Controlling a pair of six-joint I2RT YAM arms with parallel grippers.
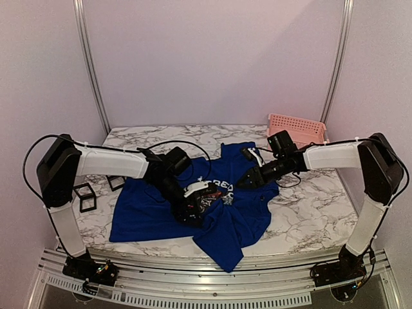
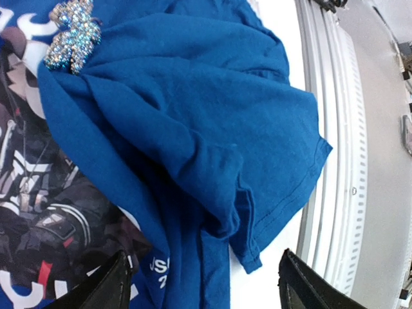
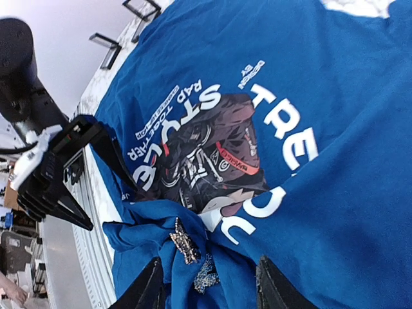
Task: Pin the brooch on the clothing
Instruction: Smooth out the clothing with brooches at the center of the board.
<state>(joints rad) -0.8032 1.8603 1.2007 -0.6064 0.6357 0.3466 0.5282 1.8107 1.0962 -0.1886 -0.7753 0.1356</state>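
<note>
The royal-blue T-shirt [image 1: 161, 212] lies rumpled on the marble table, its round chest print [image 3: 206, 148] facing up. A sparkly rhinestone brooch [image 2: 72, 35] sits on a bunched fold of the shirt at the right edge of the print; it also shows in the right wrist view [image 3: 185, 241], with a second glittering bit beside it. I cannot tell whether it is pinned. My left gripper [image 2: 206, 293] is open and empty over the folded hem near the table's front edge [image 1: 195, 214]. My right gripper [image 3: 209, 293] is open and empty, hovering just above the brooch [image 1: 244, 182].
A pink slotted basket [image 1: 297, 129] stands at the back right. Two small black frames [image 1: 85, 196] sit on the table at the left of the shirt. The metal rail [image 2: 335, 161] runs along the front edge, close to the hem.
</note>
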